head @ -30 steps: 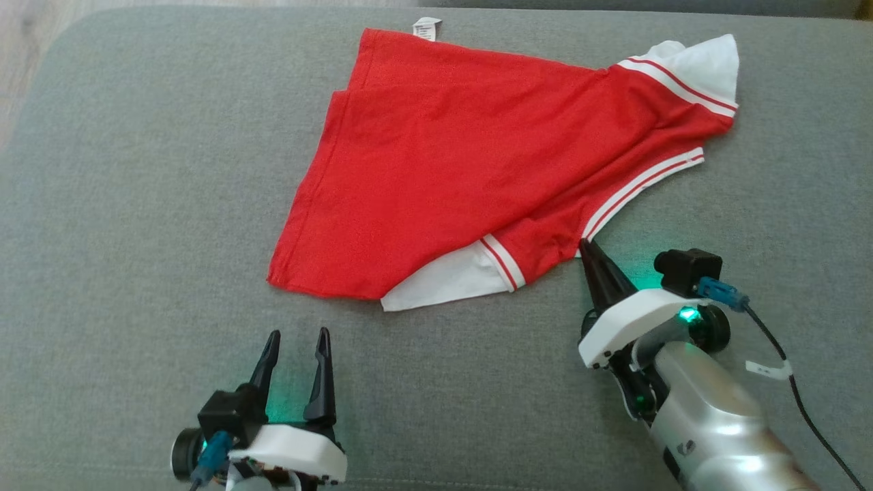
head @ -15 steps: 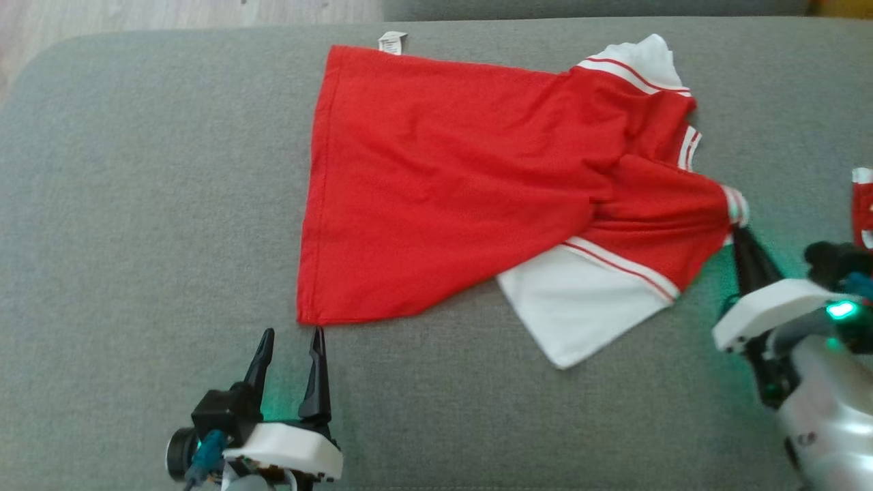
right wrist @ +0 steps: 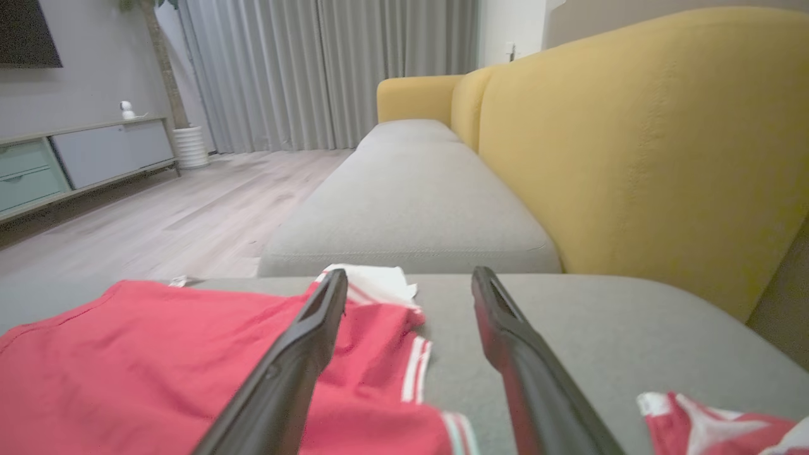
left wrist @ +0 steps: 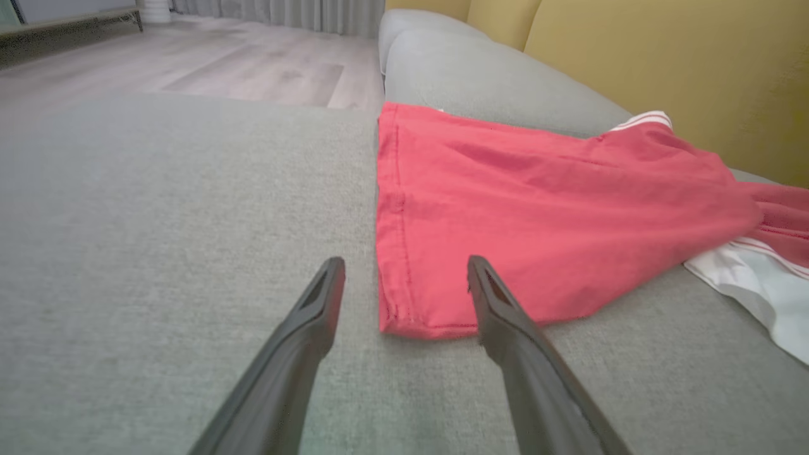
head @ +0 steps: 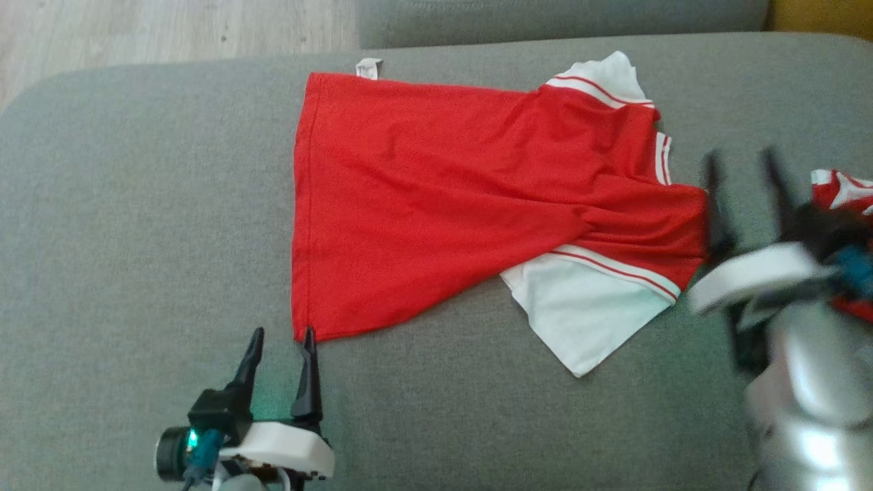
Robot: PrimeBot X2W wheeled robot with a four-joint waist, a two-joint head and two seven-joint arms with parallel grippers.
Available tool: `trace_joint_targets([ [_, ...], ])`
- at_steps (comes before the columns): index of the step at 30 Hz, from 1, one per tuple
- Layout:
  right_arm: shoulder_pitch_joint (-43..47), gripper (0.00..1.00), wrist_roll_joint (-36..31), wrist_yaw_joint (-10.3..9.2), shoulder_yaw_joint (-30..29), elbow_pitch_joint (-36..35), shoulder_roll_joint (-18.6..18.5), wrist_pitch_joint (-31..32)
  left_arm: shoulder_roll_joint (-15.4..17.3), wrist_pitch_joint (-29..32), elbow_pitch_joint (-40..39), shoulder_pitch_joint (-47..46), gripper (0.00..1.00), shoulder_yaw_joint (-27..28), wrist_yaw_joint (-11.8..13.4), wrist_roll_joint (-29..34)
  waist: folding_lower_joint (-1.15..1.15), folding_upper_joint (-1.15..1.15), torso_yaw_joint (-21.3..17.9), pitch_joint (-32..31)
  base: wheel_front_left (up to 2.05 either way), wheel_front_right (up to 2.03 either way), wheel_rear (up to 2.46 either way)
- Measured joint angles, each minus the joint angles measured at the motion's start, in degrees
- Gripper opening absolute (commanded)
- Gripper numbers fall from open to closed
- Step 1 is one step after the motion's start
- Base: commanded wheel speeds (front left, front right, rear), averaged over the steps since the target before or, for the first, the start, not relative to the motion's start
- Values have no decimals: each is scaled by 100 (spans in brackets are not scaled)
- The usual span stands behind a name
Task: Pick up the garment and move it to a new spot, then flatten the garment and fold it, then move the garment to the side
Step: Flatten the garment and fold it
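Note:
A red garment (head: 443, 198) with white, red-striped sleeves lies spread on the grey sofa cushion (head: 102, 239). A white sleeve (head: 580, 320) sticks out at its near right. My left gripper (head: 282, 334) is open at the garment's near-left hem corner. In the left wrist view that corner (left wrist: 404, 322) lies between the open fingers of the left gripper (left wrist: 406, 262). My right gripper (head: 742, 158) stands open at the garment's right edge, blurred, holding nothing. In the right wrist view the right gripper (right wrist: 409, 272) hangs above the red cloth (right wrist: 126, 354) and a striped neckline edge.
A second red and white piece of cloth (head: 842, 191) lies at the far right by my right wrist. The yellow backrest (right wrist: 632, 145) rises on the right, another grey cushion (right wrist: 411, 208) continues beyond, and wooden floor (head: 170, 27) lies past the cushion's far-left edge.
The right gripper, shut on the neckline edge, dragged the garment's right side rightward, then opened and let go. The garment turned, bringing its hem corner to the left gripper. The head camera shifted.

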Motion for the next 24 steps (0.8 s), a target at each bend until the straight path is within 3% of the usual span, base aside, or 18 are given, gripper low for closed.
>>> trace_joint_targets([
  [4,817,100,-212,0,193,-371,403,0,1,-1,-4,17,100,188,68,220,0,0,-36,-183,0,0,0],
  [11,1732,100,-185,0,449,-408,539,0,-1,-1,-73,396,100,404,138,541,0,0,-120,-541,0,0,0],
  [19,1966,100,213,0,715,-437,575,0,3,-1,-298,661,100,501,140,642,-1,0,-206,-683,0,0,0],
  [24,1963,100,521,0,1329,47,578,0,3,-1,-313,662,100,467,135,641,-1,0,-130,-631,0,0,0],
])
